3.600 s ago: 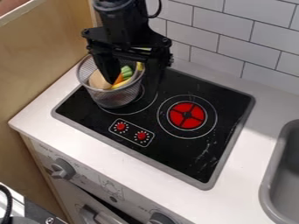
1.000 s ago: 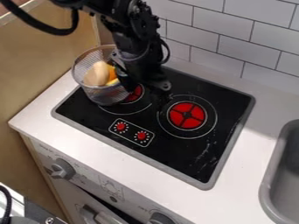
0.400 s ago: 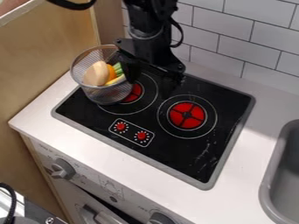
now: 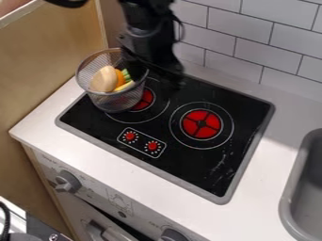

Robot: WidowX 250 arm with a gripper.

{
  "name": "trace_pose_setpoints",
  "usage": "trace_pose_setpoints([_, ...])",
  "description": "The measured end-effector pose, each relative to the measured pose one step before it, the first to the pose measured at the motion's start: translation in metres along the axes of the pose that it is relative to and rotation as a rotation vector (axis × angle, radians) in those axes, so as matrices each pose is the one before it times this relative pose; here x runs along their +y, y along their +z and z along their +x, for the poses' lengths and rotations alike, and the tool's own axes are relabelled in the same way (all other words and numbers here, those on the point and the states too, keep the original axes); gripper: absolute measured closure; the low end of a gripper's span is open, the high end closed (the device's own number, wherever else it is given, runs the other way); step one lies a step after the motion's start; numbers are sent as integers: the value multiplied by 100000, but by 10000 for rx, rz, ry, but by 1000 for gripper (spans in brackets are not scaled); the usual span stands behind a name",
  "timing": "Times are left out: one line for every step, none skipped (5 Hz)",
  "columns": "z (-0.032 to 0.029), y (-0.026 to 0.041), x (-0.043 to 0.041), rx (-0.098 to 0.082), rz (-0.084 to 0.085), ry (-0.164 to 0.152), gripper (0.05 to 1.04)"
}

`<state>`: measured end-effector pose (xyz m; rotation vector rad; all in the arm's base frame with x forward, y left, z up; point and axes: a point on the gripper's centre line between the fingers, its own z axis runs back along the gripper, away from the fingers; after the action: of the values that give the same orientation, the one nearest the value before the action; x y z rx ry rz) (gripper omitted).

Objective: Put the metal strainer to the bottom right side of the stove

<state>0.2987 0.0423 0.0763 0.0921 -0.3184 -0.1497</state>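
Observation:
My gripper [image 4: 154, 70] hangs at the upper left, over the back of the stove [image 4: 207, 160] and beside the right rim of the metal strainer; its dark shape blends into the black stovetop. The metal strainer [image 4: 117, 100] stands on the stove's left side, partly over the left burner, and leans a little to the left. Inside it lie a beige rounded piece, an orange piece and some yellow and green toy food.
A right burner [image 4: 201, 123] with a red centre and two red knobs mark the stovetop. A grey sink [image 4: 301, 188] lies at the right edge. Wooden panelling [image 4: 50, 61] rises at the left, and a tiled wall [image 4: 252, 42] stands behind.
From above the strainer, my gripper has shifted to its right side, and lately back a little to the left. The strainer has tilted and moved slightly left, uncovering part of the left burner.

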Motion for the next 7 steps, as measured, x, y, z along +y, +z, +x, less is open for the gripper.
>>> trace_pose_setpoints([-176,74,1524,-73,129,-101,86])
trace_pose_setpoints([278,1,506,-241,138,-127,86])
trace_pose_setpoints([-204,-206,136,-132,-96,124,86])
trace_pose_setpoints([-297,-1064,-350,-89,-140,243,86])
trace_pose_setpoints([-71,-577,-98,-236,-44,53,86])
trace_pose_setpoints([-439,-679,-82,-203,-143,-54,86])
trace_pose_setpoints([-317,-506,-139,-145,-26,124,86])
